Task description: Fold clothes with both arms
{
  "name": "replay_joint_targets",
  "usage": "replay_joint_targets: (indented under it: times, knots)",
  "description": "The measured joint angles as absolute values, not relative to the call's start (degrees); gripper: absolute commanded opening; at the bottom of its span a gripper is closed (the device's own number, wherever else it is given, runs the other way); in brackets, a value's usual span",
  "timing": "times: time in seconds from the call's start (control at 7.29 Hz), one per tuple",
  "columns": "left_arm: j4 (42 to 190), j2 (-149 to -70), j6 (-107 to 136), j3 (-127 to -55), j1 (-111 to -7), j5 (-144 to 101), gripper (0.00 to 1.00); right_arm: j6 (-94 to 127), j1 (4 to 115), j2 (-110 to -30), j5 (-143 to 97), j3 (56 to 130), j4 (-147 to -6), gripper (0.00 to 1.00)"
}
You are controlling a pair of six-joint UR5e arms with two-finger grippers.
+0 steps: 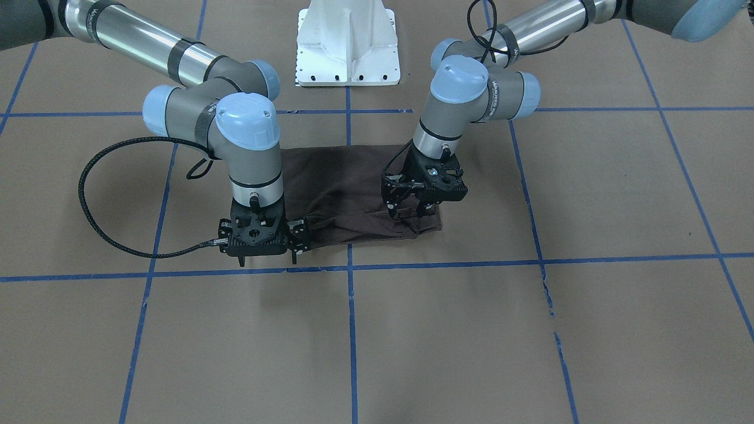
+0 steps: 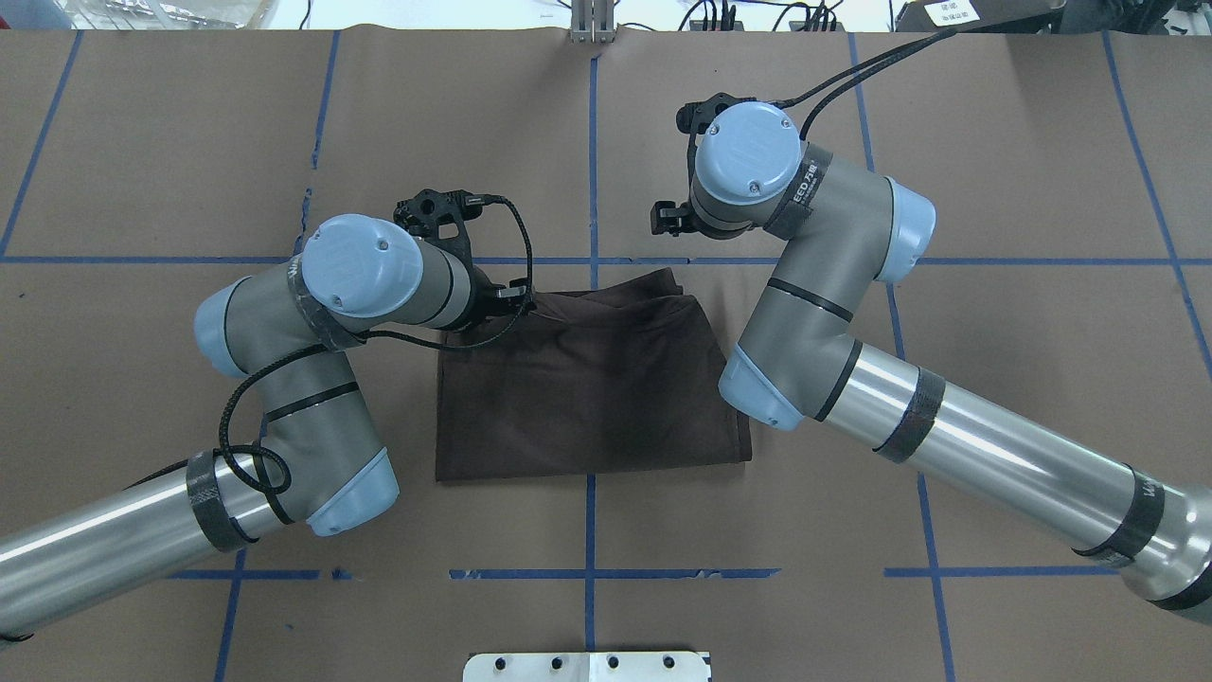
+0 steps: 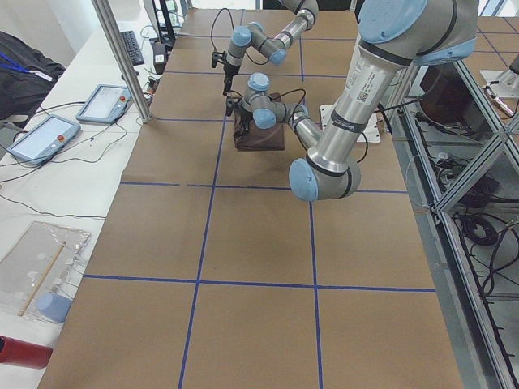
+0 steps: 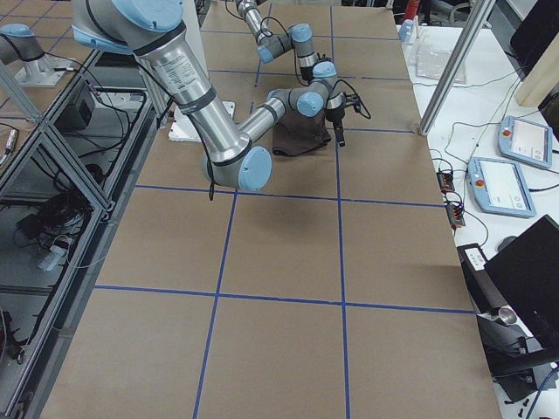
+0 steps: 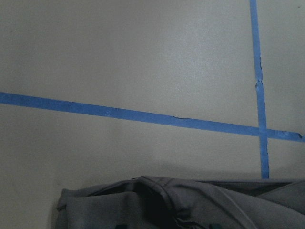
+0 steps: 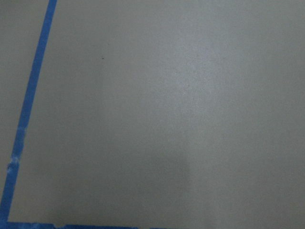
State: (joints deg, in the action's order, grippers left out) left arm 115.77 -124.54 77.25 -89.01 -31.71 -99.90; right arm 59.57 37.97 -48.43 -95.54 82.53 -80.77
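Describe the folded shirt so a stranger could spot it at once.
Start from the brown paper-covered table gridded with blue tape, and find the white pedestal base at its edge. Ahead of it, between the left arm and right arm, lies a dark brown T-shirt folded into a rough rectangle. It is the only cloth among grey metal arms.

The right gripper (image 4: pixel 340 138) points down at the table (image 4: pixel 279 288), with the brown shirt (image 4: pixel 297 140) lying just beside its jaws. Clear from here that they're wide apart.
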Motion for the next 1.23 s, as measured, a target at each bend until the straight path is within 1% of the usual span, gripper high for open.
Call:
replay_joint_targets:
  times: [0.14,0.27,0.41,0.55,0.82,0.96,1.23]
  knots:
    - [116.31,-124.62,77.20,-88.98,-31.31,-99.92,0.67,59.54,37.97,-48.43,-95.54,82.53,-80.77,1.00]
    - [116.68,-124.70,77.16,-88.93,-30.91,-99.91,0.48,59.51,37.97,-48.43,-95.54,82.53,-80.77,1.00]
    - [116.85,-124.76,77.13,-88.89,-30.54,-99.81,0.15,59.51,37.97,-48.43,-95.54,82.53,-80.77,1.00]
    - [116.88,-124.76,77.10,-88.87,-30.21,-99.68,0.10,59.52,37.95,-48.43,-95.54,82.53,-80.77,1.00]
    - [116.84,-124.59,76.99,-88.86,-30.01,-99.59,0.10,59.56,37.93,-48.43,-95.54,82.53,-80.77,1.00]
    - [116.82,-124.51,76.94,-88.86,-29.99,-99.58,0.00,59.55,37.93,-48.43,-95.54,82.53,-80.77,1.00]
    - [116.81,-124.51,76.96,-88.86,-30.02,-99.56,0.00,59.58,37.96,-48.43,-95.54,82.53,-80.77,1.00]
